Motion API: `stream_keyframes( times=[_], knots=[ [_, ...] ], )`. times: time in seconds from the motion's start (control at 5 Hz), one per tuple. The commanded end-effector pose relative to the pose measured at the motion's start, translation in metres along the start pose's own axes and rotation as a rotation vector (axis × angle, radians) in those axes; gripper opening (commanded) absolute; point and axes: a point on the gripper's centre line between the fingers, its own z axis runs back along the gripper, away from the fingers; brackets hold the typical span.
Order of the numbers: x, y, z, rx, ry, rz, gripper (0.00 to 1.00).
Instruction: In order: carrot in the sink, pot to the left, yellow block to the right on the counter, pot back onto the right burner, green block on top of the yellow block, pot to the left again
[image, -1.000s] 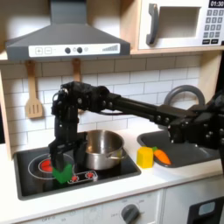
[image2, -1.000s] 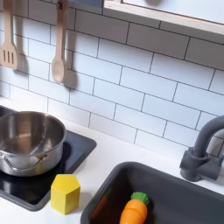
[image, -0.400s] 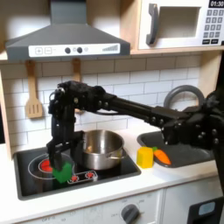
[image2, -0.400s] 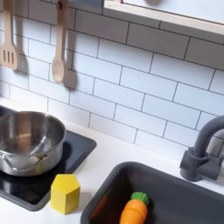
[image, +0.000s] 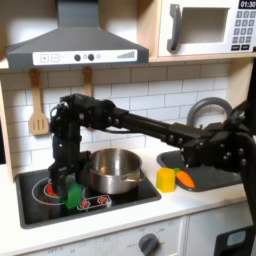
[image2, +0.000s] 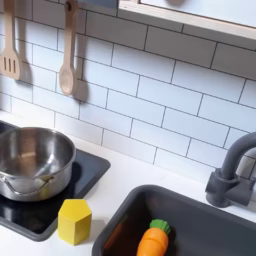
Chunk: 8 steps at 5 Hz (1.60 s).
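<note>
Your fingers (image: 68, 186) grip the green block (image: 72, 193) just above the cooktop (image: 40, 208), left of the pot (image: 113, 172); yellow block (image2: 74, 221) on the counter (image2: 110, 190), carrot (image2: 152, 241) in the sink (image2: 205, 232)

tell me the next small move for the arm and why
Probably lift the green block clear of the cooktop and carry it toward the first exterior view's right. The gripper appears closed on it, the pot stands between, and the yellow block sits bare-topped on the counter, with the carrot already in the sink.
</note>
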Motion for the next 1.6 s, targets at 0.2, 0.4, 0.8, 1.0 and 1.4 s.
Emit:
stream_keyframes(
  times=[0.2,0.4,0.8,1.0,1.4],
  knots=[
    [-0.003,0.003,-0.005,0.012,0.005,0.007,1.00],
    [-0.006,-0.001,-0.011,0.014,0.018,-0.013,1.00],
    [-0.010,-0.004,-0.023,0.023,0.035,-0.030,1.00],
    [-0.008,-0.001,-0.027,0.024,0.038,-0.028,0.00],
    [-0.005,0.000,-0.025,0.019,0.033,-0.003,0.00]
  ],
)
